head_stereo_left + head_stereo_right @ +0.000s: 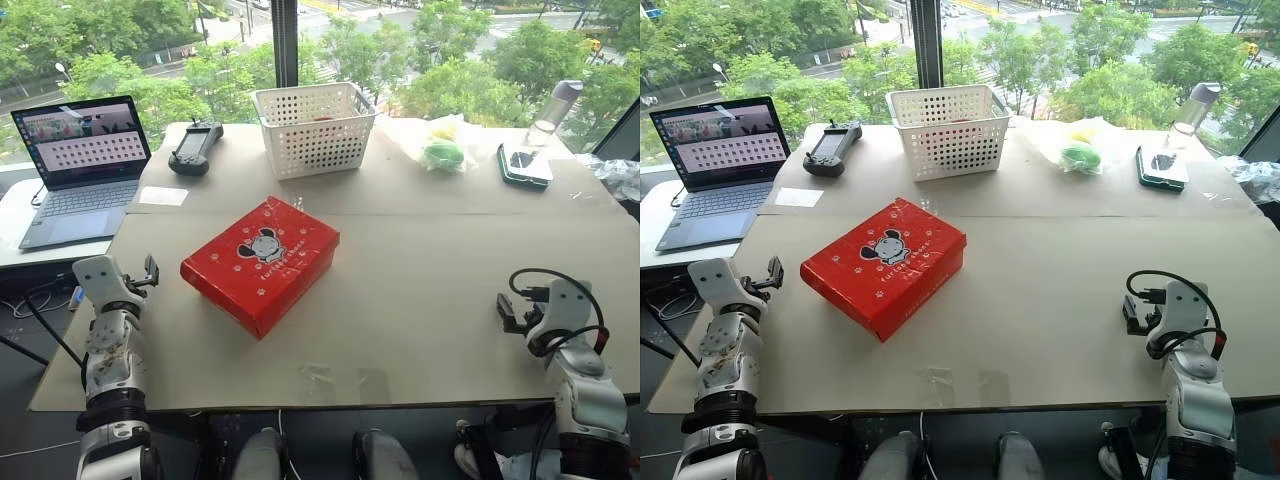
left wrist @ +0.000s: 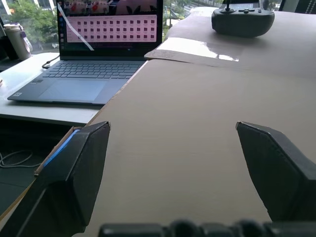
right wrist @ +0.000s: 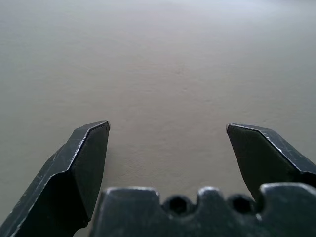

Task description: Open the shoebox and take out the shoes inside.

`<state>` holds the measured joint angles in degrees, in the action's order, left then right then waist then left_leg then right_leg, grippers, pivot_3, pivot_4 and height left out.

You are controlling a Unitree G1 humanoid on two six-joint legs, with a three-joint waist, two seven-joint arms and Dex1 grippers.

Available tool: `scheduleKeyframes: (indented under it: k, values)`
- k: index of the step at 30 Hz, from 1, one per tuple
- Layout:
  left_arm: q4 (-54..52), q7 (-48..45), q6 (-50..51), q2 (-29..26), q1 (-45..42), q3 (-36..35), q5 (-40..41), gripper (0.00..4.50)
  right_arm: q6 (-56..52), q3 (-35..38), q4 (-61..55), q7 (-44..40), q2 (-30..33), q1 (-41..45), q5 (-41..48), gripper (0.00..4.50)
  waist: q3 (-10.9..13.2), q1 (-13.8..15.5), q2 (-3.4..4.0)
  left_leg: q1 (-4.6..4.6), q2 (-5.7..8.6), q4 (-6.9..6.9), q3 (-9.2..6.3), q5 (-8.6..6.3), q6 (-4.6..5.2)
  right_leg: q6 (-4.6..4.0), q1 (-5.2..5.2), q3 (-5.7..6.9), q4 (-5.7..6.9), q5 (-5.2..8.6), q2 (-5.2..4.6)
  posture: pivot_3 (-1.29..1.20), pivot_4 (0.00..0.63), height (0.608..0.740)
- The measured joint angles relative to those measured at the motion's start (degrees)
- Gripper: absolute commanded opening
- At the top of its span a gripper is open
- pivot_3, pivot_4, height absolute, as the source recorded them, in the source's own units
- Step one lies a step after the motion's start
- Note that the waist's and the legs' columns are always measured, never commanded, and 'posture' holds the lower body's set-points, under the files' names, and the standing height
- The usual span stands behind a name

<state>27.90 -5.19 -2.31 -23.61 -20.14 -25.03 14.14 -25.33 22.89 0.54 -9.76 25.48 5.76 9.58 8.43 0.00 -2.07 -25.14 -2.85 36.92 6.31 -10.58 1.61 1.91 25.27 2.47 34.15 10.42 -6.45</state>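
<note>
Shoebox [image 1: 260, 263]: lid closed, left of frame centre on the tabletop [image 1: 440, 300], turned diagonally, one corner toward the near edge.
Left gripper [image 1: 150, 271]: lower left at the tabletop's left edge, fingers spread wide, empty, just left of the shoebox.
Right gripper [image 1: 512, 312]: lower right, fingers spread wide, empty; bare tabletop between it and the shoebox.
Basket [image 1: 314, 128]: upper centre, well apart from the shoebox.
</note>
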Motion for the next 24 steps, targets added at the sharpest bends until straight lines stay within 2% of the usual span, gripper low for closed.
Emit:
scheduleKeyframes:
  k: [11,14,15,18,21,22,24]
  values:
    - [0.3,-2.9,0.1,-0.2,0.0,0.7,0.0,4.38,-0.3,-2.2,-0.9,-0.9,-0.3,-0.5,0.4,4.50,0.0,-0.2,0.00,0.03,0.00,0.03,0.01,0.04,0.06,-0.02,-0.02,0.00,0.05,-0.02,0.03,0.00,0.150,0.733]
    - [3.9,-9.3,-0.1,-2.8,-1.0,2.2,0.3,4.50,-1.8,-4.9,-4.3,-3.8,-0.4,-0.5,1.7,3.82,0.0,-0.5,0.00,0.06,0.00,0.05,0.01,0.04,0.05,-0.04,-0.02,0.00,0.10,0.00,0.09,0.00,0.150,0.733]
    - [5.9,-13.3,-0.1,-4.7,-1.8,3.3,0.4,4.50,-2.6,-6.2,-5.9,-5.2,-0.4,-0.5,2.5,3.43,0.0,-0.6,0.00,0.07,-0.01,0.06,0.01,0.05,0.03,-0.07,-0.01,0.01,0.15,0.00,0.13,0.00,0.150,0.733]
    - [10.5,-24.5,-0.3,-9.7,-5.6,5.7,0.7,3.75,-5.5,-10.2,-10.3,-10.2,1.1,-0.2,4.5,2.38,0.0,-0.7,0.00,0.08,-0.04,0.07,-0.02,0.05,-0.03,-0.21,0.03,0.05,0.28,0.08,0.17,0.00,0.150,0.733]
    - [18.2,-38.2,-1.5,-15.9,-12.1,9.3,-0.2,2.64,-10.0,-16.7,-15.0,-17.1,4.4,2.3,6.7,1.33,0.0,-0.8,0.00,0.11,-0.04,0.11,-0.05,0.04,-0.05,-0.27,0.06,0.03,0.35,0.12,0.16,0.00,0.150,0.733]
    - [20.1,-41.2,-2.2,-17.2,-13.8,10.6,-1.0,2.42,-11.0,-18.6,-16.0,-18.9,5.1,3.3,7.3,1.11,0.0,-0.9,0.00,0.11,-0.05,0.13,-0.07,0.04,-0.05,-0.27,0.07,0.02,0.37,0.12,0.16,0.00,0.150,0.733]
    - [25.5,-49.2,-4.1,-20.2,-19.0,14.2,-3.7,1.62,-13.1,-25.0,-18.8,-24.6,6.7,6.9,8.4,0.29,0.0,-0.9,-0.01,0.11,-0.04,0.12,-0.09,0.04,-0.04,-0.30,0.09,0.03,0.36,0.14,0.17,0.00,0.150,0.733]
